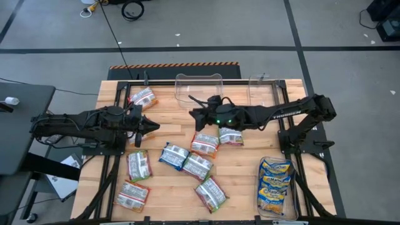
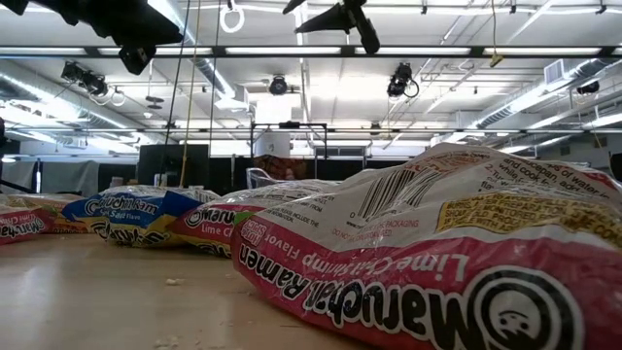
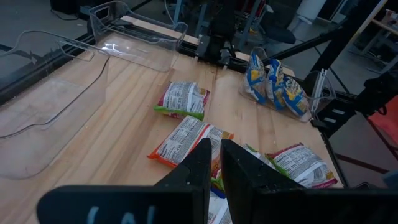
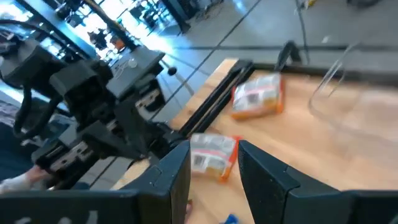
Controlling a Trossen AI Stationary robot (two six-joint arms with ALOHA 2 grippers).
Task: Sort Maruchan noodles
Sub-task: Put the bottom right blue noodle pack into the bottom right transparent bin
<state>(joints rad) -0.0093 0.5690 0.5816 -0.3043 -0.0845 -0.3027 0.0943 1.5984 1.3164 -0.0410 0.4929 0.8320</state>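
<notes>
Several Maruchan noodles packets lie flat on the wooden table: one far left (image 1: 143, 98), two near left (image 1: 139, 165), and a cluster in the middle (image 1: 197, 164). One of the cluster is blue (image 1: 174, 155) and one green-edged (image 1: 230, 136). My right gripper (image 1: 192, 114) hangs open above the table's far middle, well clear of the packets, with nothing between its fingers (image 4: 214, 171). My left gripper (image 1: 152, 127) waits at the left, raised. Its fingers stand a narrow gap apart (image 3: 215, 168) and hold nothing. The low view shows a red packet (image 2: 437, 262) close up.
A clear bin (image 1: 199, 86) stands at the far edge with a second one (image 1: 263, 89) to its right. A third clear bin (image 1: 275, 185) at the near right holds blue-and-yellow packets. Bare wood lies between the left packets and the middle cluster.
</notes>
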